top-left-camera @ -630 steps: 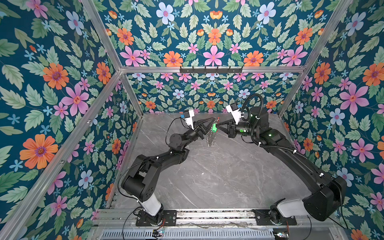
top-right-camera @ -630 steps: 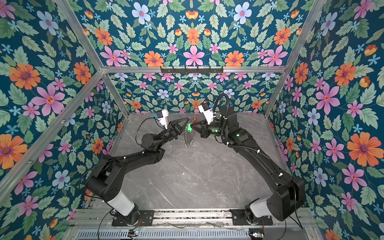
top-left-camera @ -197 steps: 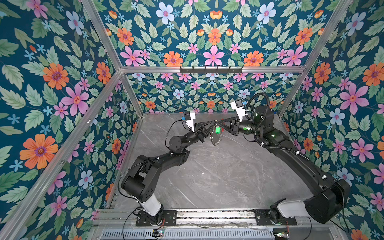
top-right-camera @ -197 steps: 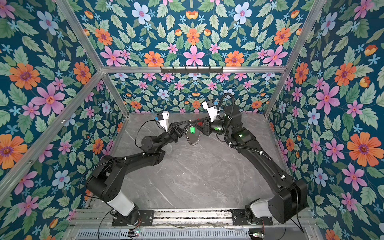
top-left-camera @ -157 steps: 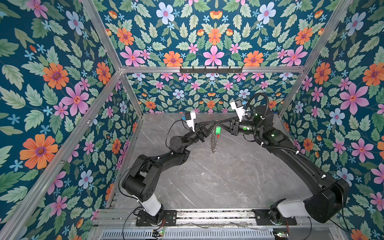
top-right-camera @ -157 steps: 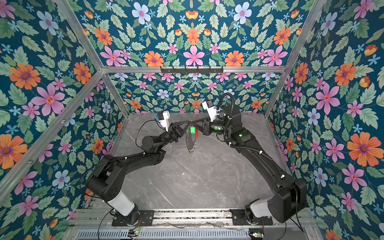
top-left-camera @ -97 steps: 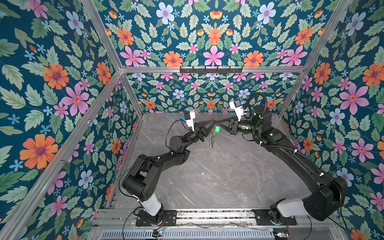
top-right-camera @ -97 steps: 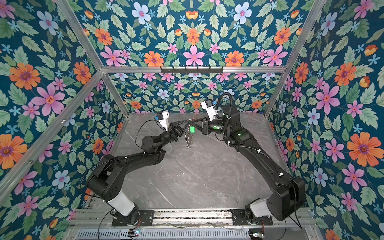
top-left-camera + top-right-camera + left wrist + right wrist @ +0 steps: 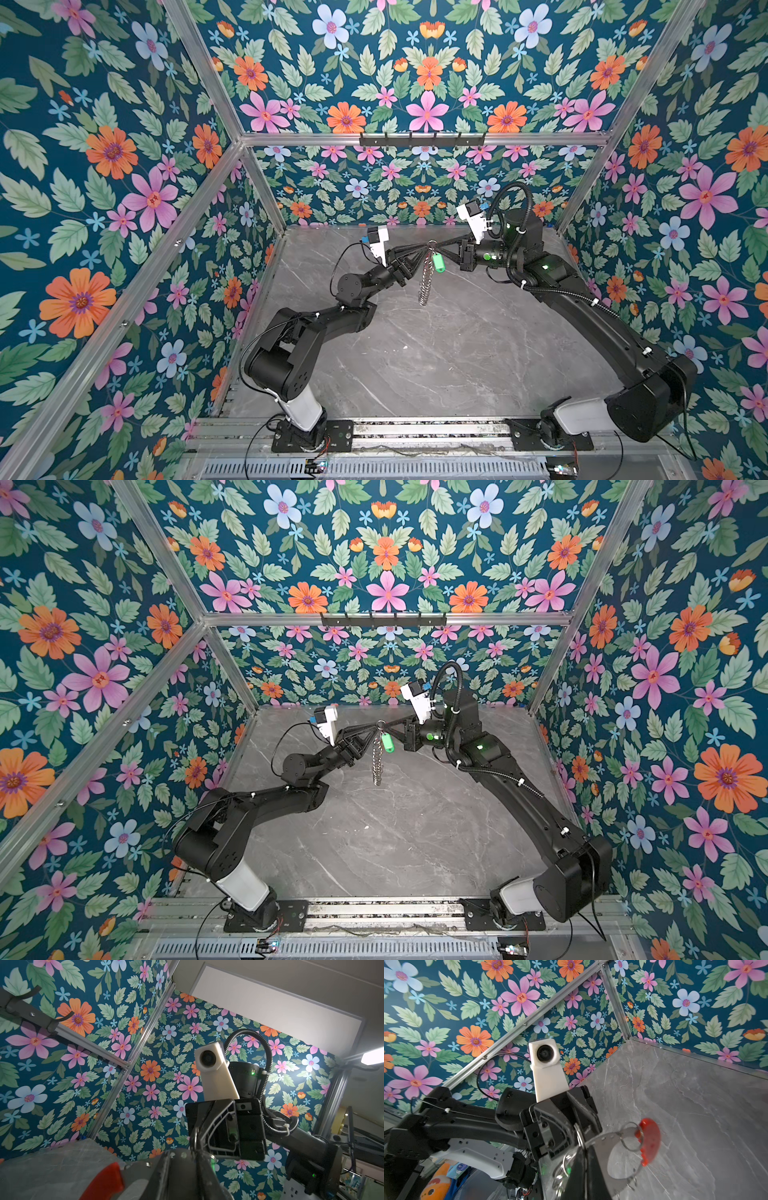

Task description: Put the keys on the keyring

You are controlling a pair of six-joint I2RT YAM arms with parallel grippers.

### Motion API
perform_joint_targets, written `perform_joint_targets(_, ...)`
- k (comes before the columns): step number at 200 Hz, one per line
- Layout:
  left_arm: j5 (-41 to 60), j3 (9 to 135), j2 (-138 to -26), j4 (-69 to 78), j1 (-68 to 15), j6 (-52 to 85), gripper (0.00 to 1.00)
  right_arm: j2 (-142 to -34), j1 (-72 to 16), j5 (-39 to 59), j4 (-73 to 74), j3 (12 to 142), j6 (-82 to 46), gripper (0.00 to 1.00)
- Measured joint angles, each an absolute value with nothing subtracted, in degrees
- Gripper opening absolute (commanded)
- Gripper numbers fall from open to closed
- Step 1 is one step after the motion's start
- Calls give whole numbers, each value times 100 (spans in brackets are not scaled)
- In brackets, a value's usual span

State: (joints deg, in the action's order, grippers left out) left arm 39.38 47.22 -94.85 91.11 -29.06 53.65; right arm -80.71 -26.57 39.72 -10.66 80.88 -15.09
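Both grippers meet fingertip to fingertip high over the back of the table. The keyring hangs edge-on from that meeting point, fringed with small silver loops. Its grey plate and red segment sit against my right gripper, which is shut on its rim. The green key dangles from a small ring beside the hoop, just under the fingertips. My left gripper has its jaws close around the hoop's top. The red segment lies beside it, and any gap between the jaws is hidden.
A black hook rail runs along the back wall above the arms. The grey marble tabletop lies below, enclosed by floral walls and aluminium posts.
The keyring has swung from face-on to hanging edge-on. The right jaws have opened and just closed again on it. The meeting point has hardly moved.
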Motion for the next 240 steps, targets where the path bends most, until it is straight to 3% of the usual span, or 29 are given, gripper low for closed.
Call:
perform_joint_targets(29,4523,4807,-8877,7802,-2523,4521,25,-8160,-2700,3627,-1758,8326,-856,0)
perform_joint_targets(54,5013,5623,-8366,5234,-2515,2720,23,-8291,-2877,3214,-2279,8462,-292,0)
perform_joint_targets(84,5498,6624,-8385,2521,-2510,775,19,-8453,-3103,2740,-2733,8611,303,0)
perform_joint_targets(109,5863,6993,-8549,1225,-2502,-36,15,-8490,-3142,2582,-2910,8650,545,0)
perform_joint_targets(182,6333,7129,-8718,580,-2613,-360,14,-8484,-3218,2530,-3055,8705,722,0)
perform_joint_targets(240,6416,7129,-8746,567,-2646,-357,0,-8490,-3275,2488,-3159,8748,749,0)
